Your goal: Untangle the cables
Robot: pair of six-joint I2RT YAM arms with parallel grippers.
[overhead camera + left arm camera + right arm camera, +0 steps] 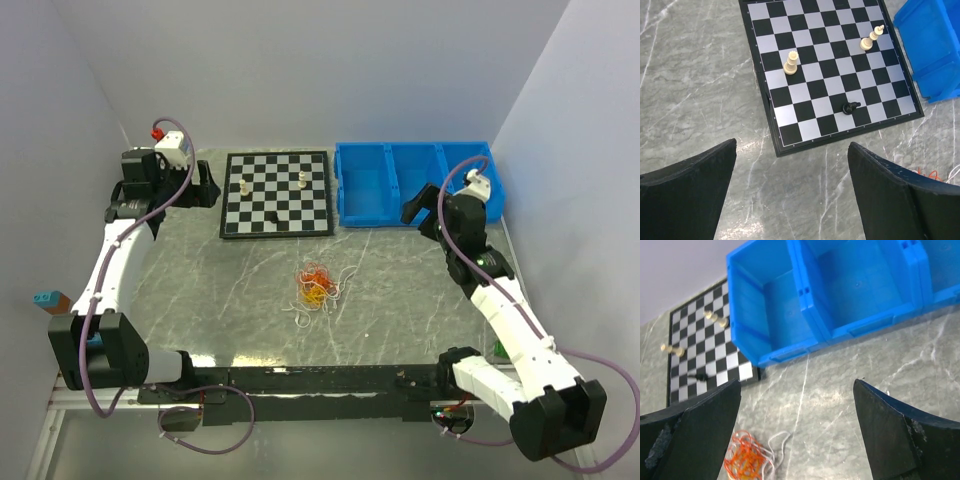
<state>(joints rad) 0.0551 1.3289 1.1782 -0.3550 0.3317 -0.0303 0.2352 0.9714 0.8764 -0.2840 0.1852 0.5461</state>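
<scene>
The cables (317, 286) lie in one tangled heap of red, orange, yellow and white cords on the grey marble table, just in front of the chessboard. The heap also shows at the bottom left of the right wrist view (747, 457), with a white loop trailing right. A few red strands show at the right edge of the left wrist view (931, 174). My left gripper (792, 150) is open and empty, high at the far left. My right gripper (797, 390) is open and empty, high at the far right, near the blue bin.
A chessboard (276, 193) with two white pieces and one black piece (851, 106) lies at the back centre. A blue three-compartment bin (412, 182) stands at the back right. White walls close in the sides and back.
</scene>
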